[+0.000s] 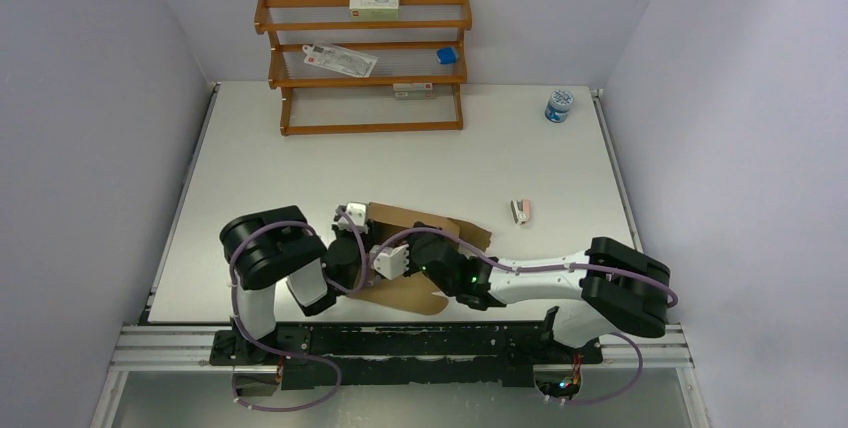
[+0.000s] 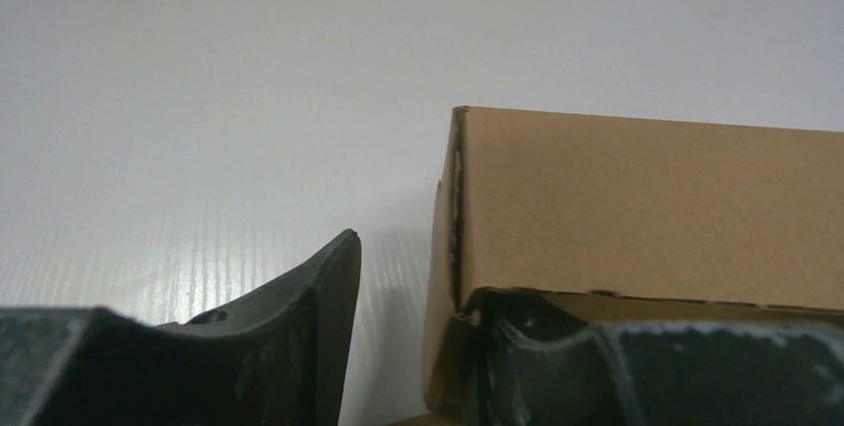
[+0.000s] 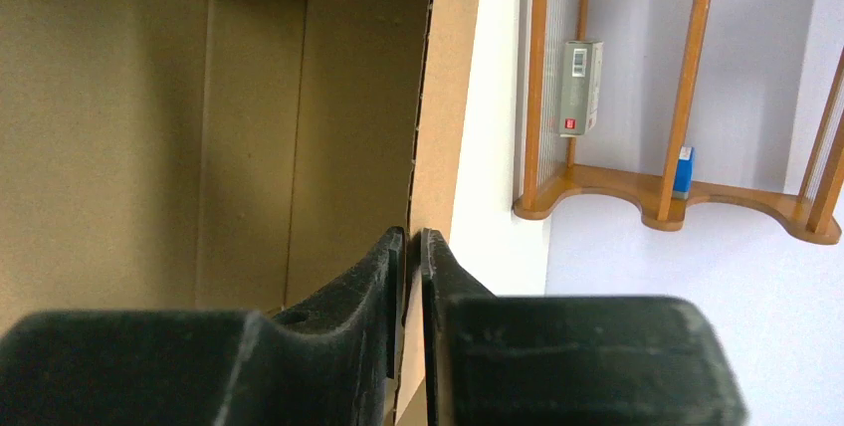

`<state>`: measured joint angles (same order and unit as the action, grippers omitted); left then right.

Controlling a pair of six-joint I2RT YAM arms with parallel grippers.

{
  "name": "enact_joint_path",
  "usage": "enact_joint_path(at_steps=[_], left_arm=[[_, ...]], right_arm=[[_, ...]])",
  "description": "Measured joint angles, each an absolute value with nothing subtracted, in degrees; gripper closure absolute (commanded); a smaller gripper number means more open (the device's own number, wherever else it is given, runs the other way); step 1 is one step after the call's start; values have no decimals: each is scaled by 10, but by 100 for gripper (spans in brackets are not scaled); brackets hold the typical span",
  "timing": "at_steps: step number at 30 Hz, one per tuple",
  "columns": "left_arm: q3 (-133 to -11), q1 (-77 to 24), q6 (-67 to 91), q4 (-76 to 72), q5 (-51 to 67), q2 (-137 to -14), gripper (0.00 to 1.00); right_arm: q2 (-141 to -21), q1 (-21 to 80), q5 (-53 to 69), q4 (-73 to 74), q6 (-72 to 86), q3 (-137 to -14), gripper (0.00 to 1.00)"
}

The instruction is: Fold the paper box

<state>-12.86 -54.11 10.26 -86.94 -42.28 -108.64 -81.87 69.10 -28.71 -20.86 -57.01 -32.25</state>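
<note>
Paper box (image 1: 420, 220) sits on the counter (image 1: 300, 173) near the arms, half-formed I'd say: walls up, some flaps lying flat. Right claw (image 3: 413, 239) pinches a wall edge, left claw (image 2: 423, 277) is spread astride a corner.

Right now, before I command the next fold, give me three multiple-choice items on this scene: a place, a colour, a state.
1. Where is the pink-and-white item? A held in the air; B on the table, right of the paper box; C on top of the box.
2. What colour is the small block on the wooden rack? A red; B yellow; C blue.
3. The right gripper is: A closed on a wall of the box; B wide open; C out of view.
Answers: 1 B, it lies on bare tabletop; 2 C, plainly blue on the middle shelf; 3 A, its fingers pinch the cardboard edge.
</note>
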Motion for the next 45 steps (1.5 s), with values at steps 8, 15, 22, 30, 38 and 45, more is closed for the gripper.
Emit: enact_joint_path(at_steps=[8,15,22,30,38,45], left_arm=[[-91,-541,96,-869,-401,-1042,43],[-48,-541,99,-870,-377,-1003,33],[-12,-549,109,-869,-361,-948,29],[-4,-561,137,-808,-352,-764,29],[-16,-562,213,-511,-343,-470,13],[-96,-540,263,-316,-330,-430,11]], right_arm=[[-797,691,-287,-228,-550,-303,68],[-786,691,-289,-243,-530,-300,59],[-779,691,-289,-245,-506,-295,53],[-732,691,-276,-228,-444,-297,47],[-660,691,-284,-190,-324,-318,38],[-633,678,-348,-105,-124,-362,29]])
